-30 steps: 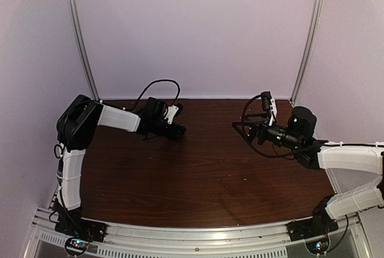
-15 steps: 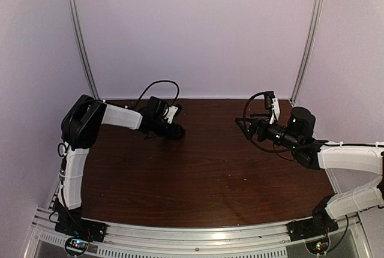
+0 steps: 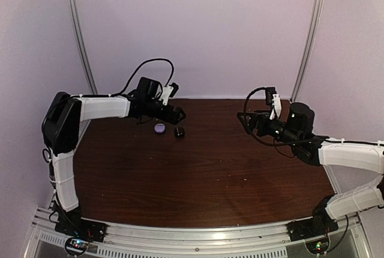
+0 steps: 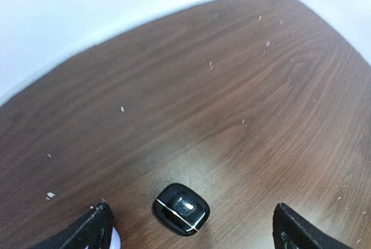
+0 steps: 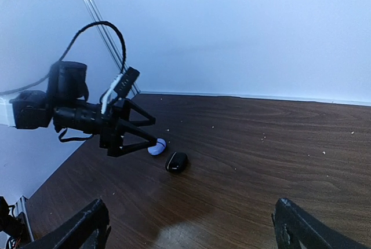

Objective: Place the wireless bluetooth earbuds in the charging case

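Note:
A closed black charging case (image 4: 181, 208) with a thin silvery seam lies on the dark wooden table (image 3: 210, 168); it also shows as black case (image 3: 179, 132) and black case (image 5: 177, 161). Beside it on its left sits a pale lilac round case (image 3: 160, 128), lilac case (image 5: 156, 146), half hidden behind a finger at lilac case (image 4: 115, 241). My left gripper (image 4: 194, 234) hangs open just above both, touching neither; left gripper (image 3: 173, 115). My right gripper (image 5: 191, 231) is open and holds nothing, far right at right gripper (image 3: 246, 120). The earbuds are out of view.
Small pale crumbs (image 4: 122, 109) are scattered over the wood. The back wall (image 3: 192, 30) meets the table's far edge, with metal posts (image 3: 81, 36) at both back corners. A black cable (image 3: 144, 69) loops above the left wrist.
My left gripper has opened wide and lifted up and back from the table, uncovering the black case and the lilac case. The right arm has drifted slightly back.

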You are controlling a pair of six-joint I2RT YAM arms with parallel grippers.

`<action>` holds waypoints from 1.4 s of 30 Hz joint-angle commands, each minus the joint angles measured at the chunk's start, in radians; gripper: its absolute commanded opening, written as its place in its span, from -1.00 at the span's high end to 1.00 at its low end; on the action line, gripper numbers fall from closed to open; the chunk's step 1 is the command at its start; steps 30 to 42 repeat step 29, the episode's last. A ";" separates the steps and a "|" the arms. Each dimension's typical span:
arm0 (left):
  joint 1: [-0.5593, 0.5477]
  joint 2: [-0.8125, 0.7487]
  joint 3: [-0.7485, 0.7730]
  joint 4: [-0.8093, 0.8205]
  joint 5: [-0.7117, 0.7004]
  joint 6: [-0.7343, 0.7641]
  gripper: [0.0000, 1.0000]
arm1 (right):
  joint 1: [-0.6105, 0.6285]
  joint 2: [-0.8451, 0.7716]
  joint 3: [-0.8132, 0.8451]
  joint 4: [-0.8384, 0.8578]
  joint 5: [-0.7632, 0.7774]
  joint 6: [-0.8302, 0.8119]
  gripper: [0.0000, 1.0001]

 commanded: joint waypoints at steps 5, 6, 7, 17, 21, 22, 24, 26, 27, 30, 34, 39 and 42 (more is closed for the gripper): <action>0.004 -0.356 -0.146 0.152 -0.075 -0.044 -0.95 | -0.010 0.013 0.078 -0.038 0.083 -0.033 -1.00; 0.007 -0.410 -0.195 0.188 -0.091 -0.065 -0.95 | -0.009 0.018 0.081 -0.038 0.080 -0.030 -1.00; 0.009 -0.448 -0.234 0.216 -0.100 -0.076 -0.95 | -0.009 0.025 0.083 -0.035 0.078 -0.027 -1.00; 0.011 -0.769 -0.769 0.561 -0.255 -0.185 -0.95 | -0.009 0.104 -0.003 0.072 0.036 0.010 -1.00; 0.011 -0.788 -0.832 0.557 -0.283 -0.186 -0.95 | -0.009 0.146 -0.034 0.136 0.021 0.029 -1.00; 0.011 -0.784 -0.838 0.554 -0.294 -0.191 -0.95 | -0.010 0.158 -0.039 0.148 0.023 0.032 -1.00; 0.011 -0.776 -0.848 0.558 -0.308 -0.193 -0.95 | -0.008 0.177 -0.047 0.167 0.026 0.037 -1.00; 0.011 -0.774 -0.854 0.572 -0.314 -0.191 -0.95 | -0.009 0.193 -0.047 0.175 0.034 0.048 -0.99; 0.011 -0.776 -0.857 0.580 -0.317 -0.191 -0.95 | -0.010 0.199 -0.046 0.176 0.037 0.048 -1.00; 0.011 -0.779 -0.858 0.588 -0.322 -0.190 -0.95 | -0.009 0.194 -0.049 0.184 0.032 0.041 -0.99; 0.011 -0.779 -0.858 0.588 -0.322 -0.190 -0.95 | -0.009 0.194 -0.049 0.184 0.032 0.041 -0.99; 0.011 -0.779 -0.858 0.588 -0.322 -0.190 -0.95 | -0.009 0.194 -0.049 0.184 0.032 0.041 -0.99; 0.011 -0.779 -0.858 0.588 -0.322 -0.190 -0.95 | -0.009 0.194 -0.049 0.184 0.032 0.041 -0.99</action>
